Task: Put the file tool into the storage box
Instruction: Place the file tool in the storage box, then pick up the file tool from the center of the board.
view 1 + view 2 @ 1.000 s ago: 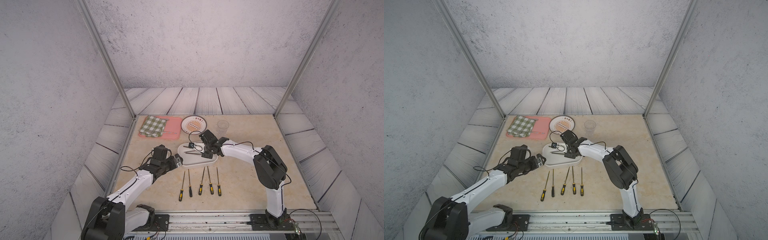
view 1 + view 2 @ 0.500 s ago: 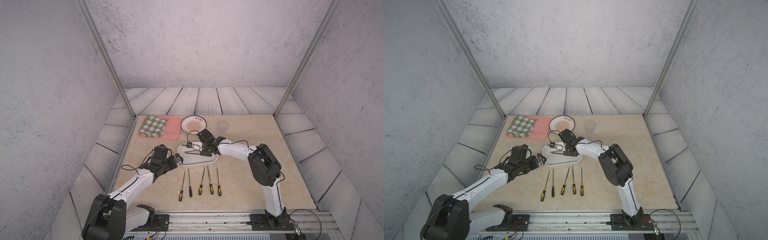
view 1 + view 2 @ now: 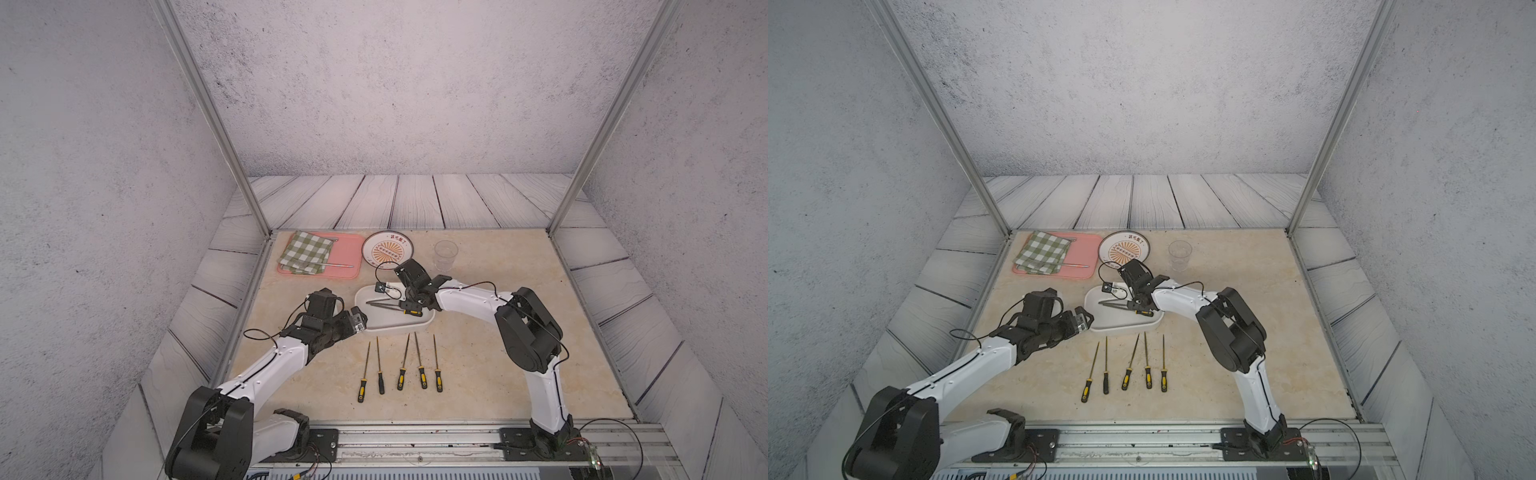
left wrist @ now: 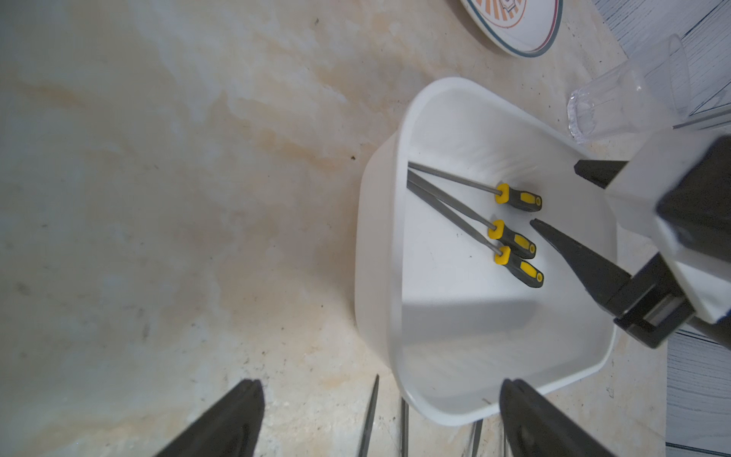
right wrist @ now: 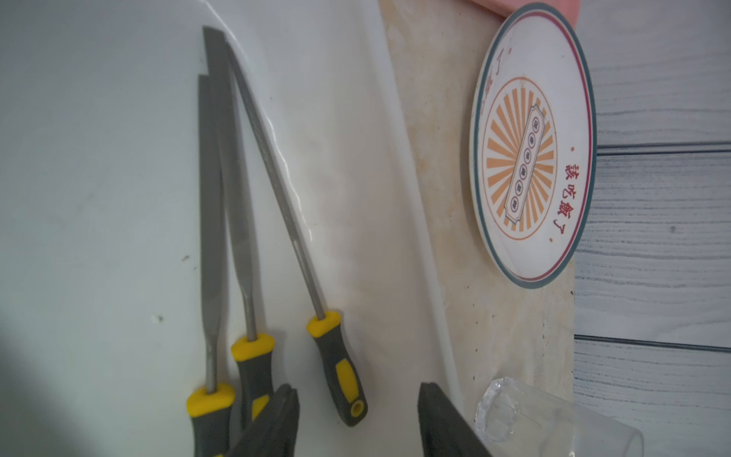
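Right gripper hangs half-open and empty over the storage box.
Three files lie inside. Five loose files lie on the table just beside it, handles toward the base, probably nearer the wide-open, empty left gripper.

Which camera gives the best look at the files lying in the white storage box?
The right wrist view: the three files fill the frame, blades and yellow-black handles sharp. The left wrist view shows all three smaller, inside the storage box. In both top views they are thin dark slivers beside the right gripper.
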